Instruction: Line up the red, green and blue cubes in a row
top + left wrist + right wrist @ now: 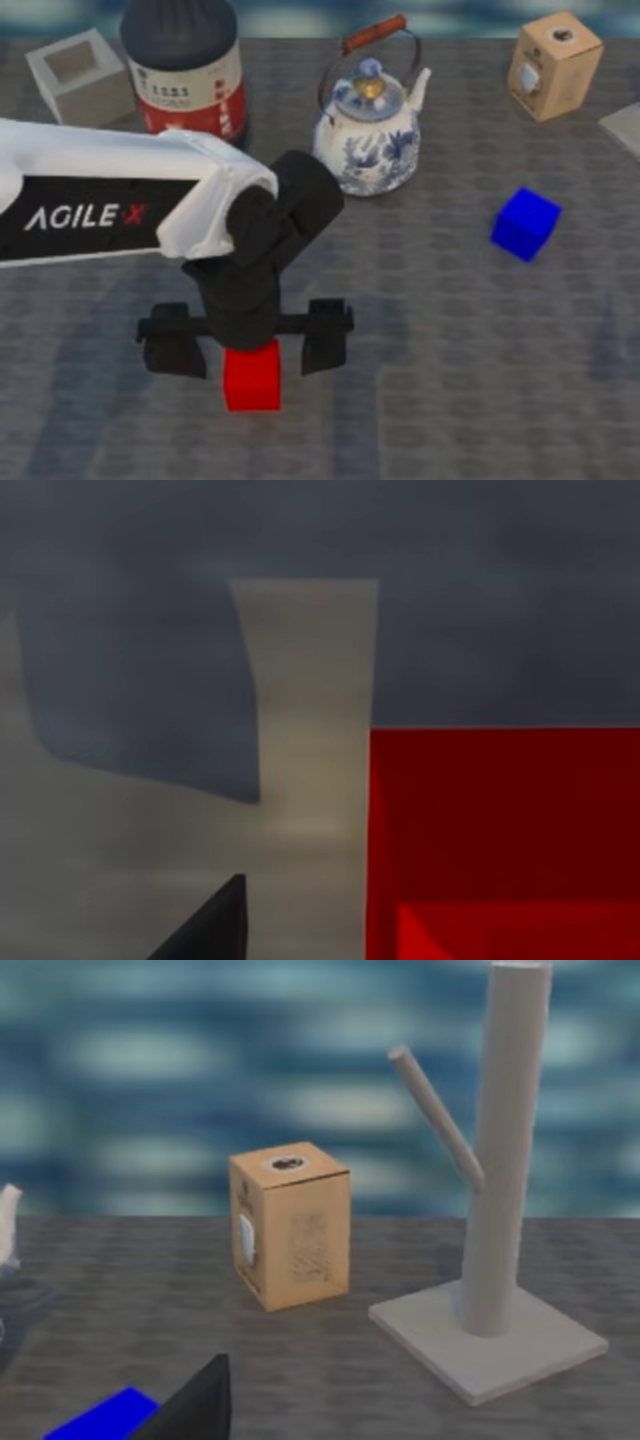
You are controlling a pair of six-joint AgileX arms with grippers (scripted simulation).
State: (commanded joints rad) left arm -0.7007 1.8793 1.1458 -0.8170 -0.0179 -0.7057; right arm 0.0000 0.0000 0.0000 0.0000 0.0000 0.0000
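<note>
left arm reaching in from the left edge of the tabletop (520, 380), white shell with the agilex lettering, black wrist bent down over the front middle. the left pincer (252, 345) hangs straight over the red cube (252, 378), its two black fingers spread wide apart, one on each side of the cube, not clamped on it. the cube's front half pokes out below the wrist; whether the fingers touch its sides, i can't tell. the left wrist view is filled on one side by the red cube (500, 840) up close, a black fingertip (210, 925) poking in beside it, pale tabletop and shadow behind.

along the back, from the left: a hollow grey-white box (78, 75), then a big dark jar (185, 65) with a red and white label, just beside the arm's shell. next, the blue-and-white teapot (372, 125), upright, handle arched over its lid.

further right, the blue cube (525, 223) sits alone on open tabletop, well apart from the red one and turned at an angle. green cube: not in sight in any view.

back right corner, a tan cardboard box (555, 65). the right wrist view shows that same box (292, 1222), a grey stand (495, 1250) with a slanted peg beside it, and a corner of the blue cube (105, 1415) near a black finger (200, 1405) of the right pincer; open or together, i cannot tell.
</note>
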